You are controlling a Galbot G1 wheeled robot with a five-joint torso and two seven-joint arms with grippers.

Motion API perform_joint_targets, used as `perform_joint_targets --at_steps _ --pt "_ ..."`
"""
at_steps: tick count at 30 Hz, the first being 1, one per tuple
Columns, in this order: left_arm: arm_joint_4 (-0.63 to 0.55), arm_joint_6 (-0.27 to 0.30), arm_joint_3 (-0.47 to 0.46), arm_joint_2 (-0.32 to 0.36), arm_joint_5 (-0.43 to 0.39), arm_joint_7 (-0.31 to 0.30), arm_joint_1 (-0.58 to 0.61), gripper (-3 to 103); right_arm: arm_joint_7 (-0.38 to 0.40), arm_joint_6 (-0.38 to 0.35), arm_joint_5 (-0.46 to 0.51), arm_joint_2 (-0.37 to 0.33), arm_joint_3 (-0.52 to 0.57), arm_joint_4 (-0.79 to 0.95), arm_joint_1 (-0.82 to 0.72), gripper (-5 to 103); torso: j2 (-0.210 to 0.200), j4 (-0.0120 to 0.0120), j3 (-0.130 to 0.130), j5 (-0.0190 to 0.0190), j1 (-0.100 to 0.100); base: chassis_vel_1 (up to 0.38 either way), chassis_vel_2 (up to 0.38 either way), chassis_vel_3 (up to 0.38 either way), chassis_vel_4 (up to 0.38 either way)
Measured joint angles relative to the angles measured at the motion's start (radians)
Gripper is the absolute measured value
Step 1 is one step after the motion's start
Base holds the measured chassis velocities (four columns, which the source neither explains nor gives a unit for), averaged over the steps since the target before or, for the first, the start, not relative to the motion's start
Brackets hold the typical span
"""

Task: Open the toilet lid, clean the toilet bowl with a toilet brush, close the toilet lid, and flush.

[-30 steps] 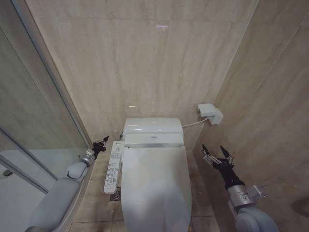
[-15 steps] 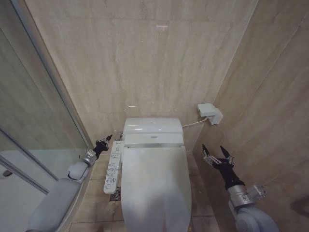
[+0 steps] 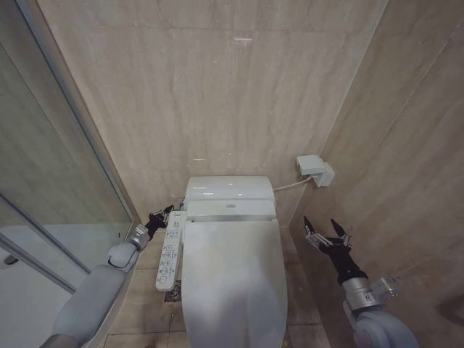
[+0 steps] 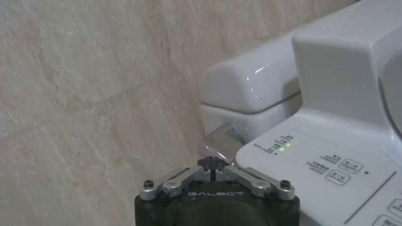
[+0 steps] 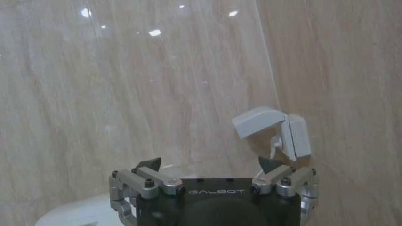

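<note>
The toilet lid point(image 3: 230, 279) is seen down; the clenched left gripper point(image 4: 213, 163), marked GALBOT, is held beside the button panel point(image 4: 333, 183), the right gripper point(image 3: 325, 233) spread.

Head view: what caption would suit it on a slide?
Closed glossy white toilet lid; shut left gripper beside the long white button panel, open right gripper waiting apart.

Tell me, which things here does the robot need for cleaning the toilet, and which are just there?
For the job:
- large glossy white oval toilet lid, down
- white ceramic toilet bowl with its long button panel
- left gripper, shut, by the panel's far end
- right gripper, open, off to the toilet's right

Just there:
- white wall box
- glass shower screen
</note>
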Motion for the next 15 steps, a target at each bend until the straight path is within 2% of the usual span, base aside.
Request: perform_joint_targets --at_steps 7,13,15 --pt "0.014 -0.003 0.007 -0.020 -0.003 0.003 -0.009 0 0.000 0.000 0.000 0.000 0.000 0.000 0.000 100 0.000 0.0008 0.000 0.0006 0.000 0.000 0.000 0.000 0.000" --pt "0.042 -0.006 0.020 -0.032 0.006 0.011 -0.013 0 0.000 0.000 0.000 0.000 0.000 0.000 0.001 100 0.000 0.0001 0.000 0.0008 0.000 0.000 0.000 0.000 0.000" --pt "0.077 -0.014 0.029 -0.039 0.017 0.019 -0.023 0 0.000 0.000 0.000 0.000 0.000 0.000 0.000 100 0.000 -0.0001 0.000 -0.0016 0.000 0.000 0.000 0.000 0.000"
